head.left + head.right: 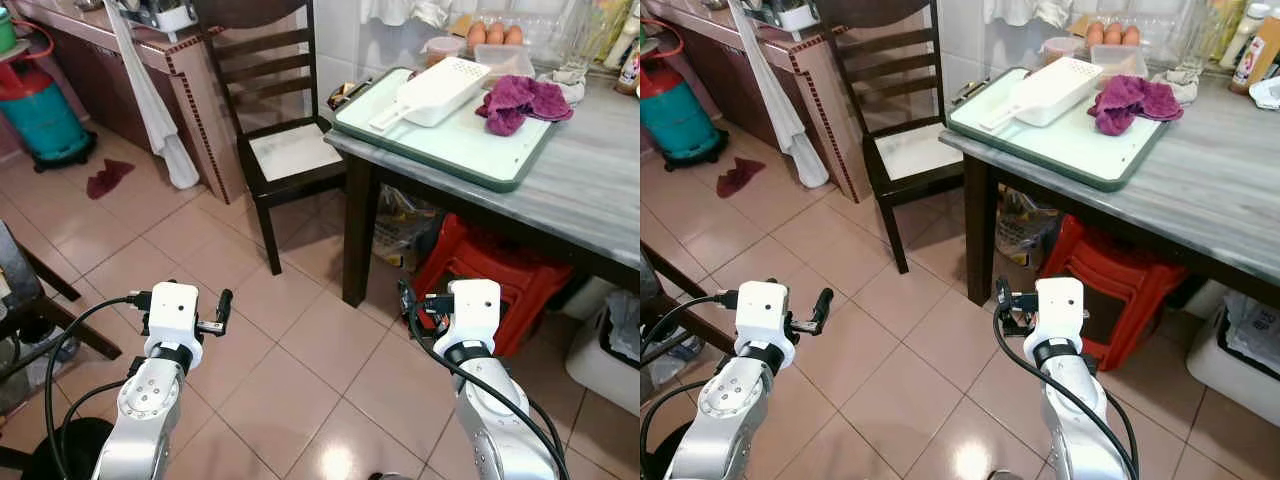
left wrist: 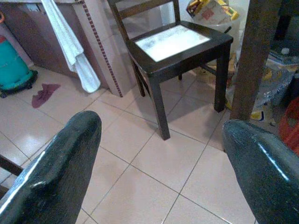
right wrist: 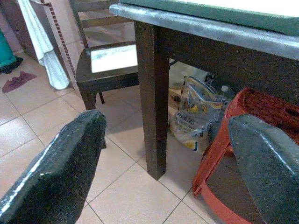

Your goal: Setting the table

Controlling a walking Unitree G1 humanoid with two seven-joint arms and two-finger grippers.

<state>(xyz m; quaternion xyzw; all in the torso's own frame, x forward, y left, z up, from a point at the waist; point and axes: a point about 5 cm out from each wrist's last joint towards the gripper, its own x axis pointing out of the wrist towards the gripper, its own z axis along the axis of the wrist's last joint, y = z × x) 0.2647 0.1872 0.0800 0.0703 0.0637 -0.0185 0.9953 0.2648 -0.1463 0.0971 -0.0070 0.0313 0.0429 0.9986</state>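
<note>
A grey marble table [image 1: 600, 180] stands ahead on my right. On its near corner lies a green-rimmed tray [image 1: 430, 158] with a white slotted scoop [image 1: 440, 90] and a crumpled purple cloth [image 1: 522, 102]. Eggs [image 1: 495, 33] and containers sit at the back by the wall. My left gripper [image 2: 161, 158] is open and empty, held at about tabletop height over the tiled floor and facing a dark wooden chair [image 2: 177, 44]. The right gripper [image 3: 166, 158], also open and empty, hangs below the tabletop and faces the table's dark leg [image 3: 152, 93].
A red plastic stool [image 1: 500, 270] and a printed bag [image 3: 198, 119] sit under the table. A white bin [image 1: 610, 350] stands at the right. Further left are a hanging white towel [image 1: 150, 100], a teal gas cylinder [image 1: 40, 110] and a red rag [image 1: 108, 178] on the floor.
</note>
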